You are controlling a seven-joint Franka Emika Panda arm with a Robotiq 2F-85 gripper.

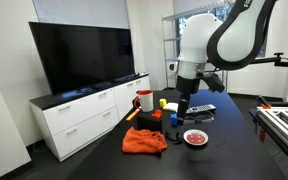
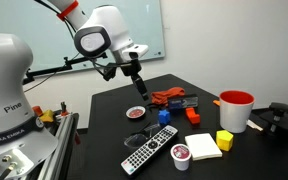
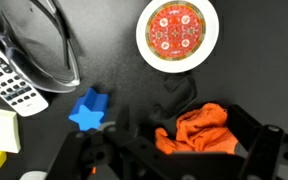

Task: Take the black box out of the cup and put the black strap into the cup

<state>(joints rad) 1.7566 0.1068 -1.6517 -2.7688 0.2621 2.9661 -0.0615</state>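
Evidently pre-grasp; the gripper (image 2: 139,88), jaws apart, hovers between a blue star block and a crumpled orange cloth (image 3: 199,130); next it must lower.

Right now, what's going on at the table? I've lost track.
The Panda's gripper hangs open above the black table, holding nothing. Under it, the wrist view shows an orange cloth, a blue star block and a red-patterned plate. The red cup stands well away from the gripper. I cannot see a black box inside it, nor make out a black strap.
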